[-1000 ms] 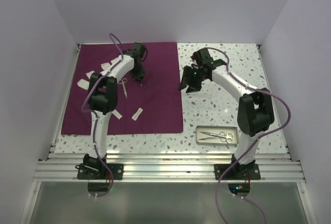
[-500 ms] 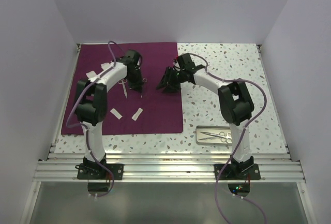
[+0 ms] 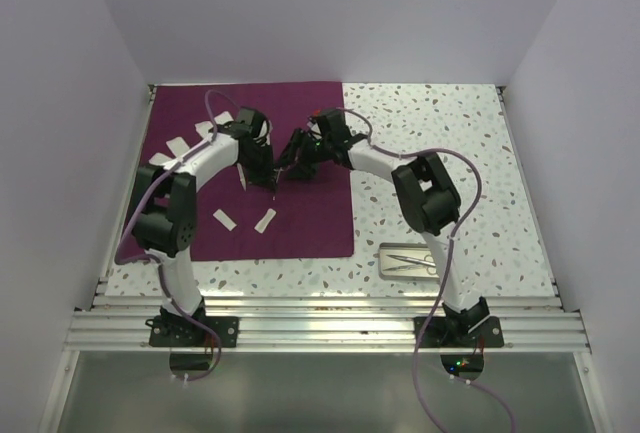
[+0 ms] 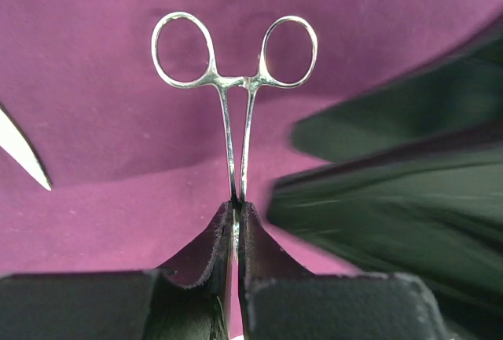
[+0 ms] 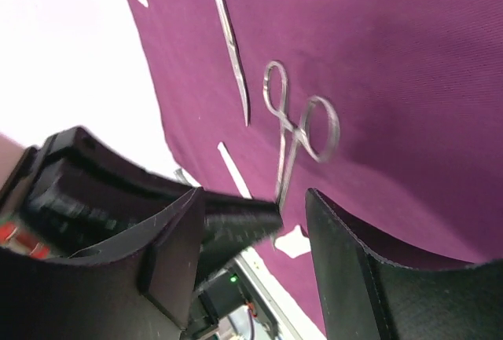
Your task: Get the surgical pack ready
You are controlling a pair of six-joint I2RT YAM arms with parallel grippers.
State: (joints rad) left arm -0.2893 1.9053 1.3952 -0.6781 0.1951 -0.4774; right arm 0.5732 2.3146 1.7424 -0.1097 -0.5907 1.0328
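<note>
Gripping silver instrument [image 4: 236, 132] by its tips, left pincer [image 4: 236, 226] closed; right pincer [image 5: 255, 195] parted.

Plain pale walls [image 3: 330, 13] rise behind the right gripper [image 3: 292, 158] and well off to either side of it. A white speckled tabletop [image 3: 450, 123] spreads to its right, and aluminium rails [image 3: 320, 321] cross nearer. The light is soft and even.

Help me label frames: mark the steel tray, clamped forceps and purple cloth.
steel tray [image 3: 405, 274], top view, near rim.
forceps [image 4: 234, 82], left wrist view, where the rings join.
purple cloth [image 3: 320, 233], top view, bare near-right corner.
</note>
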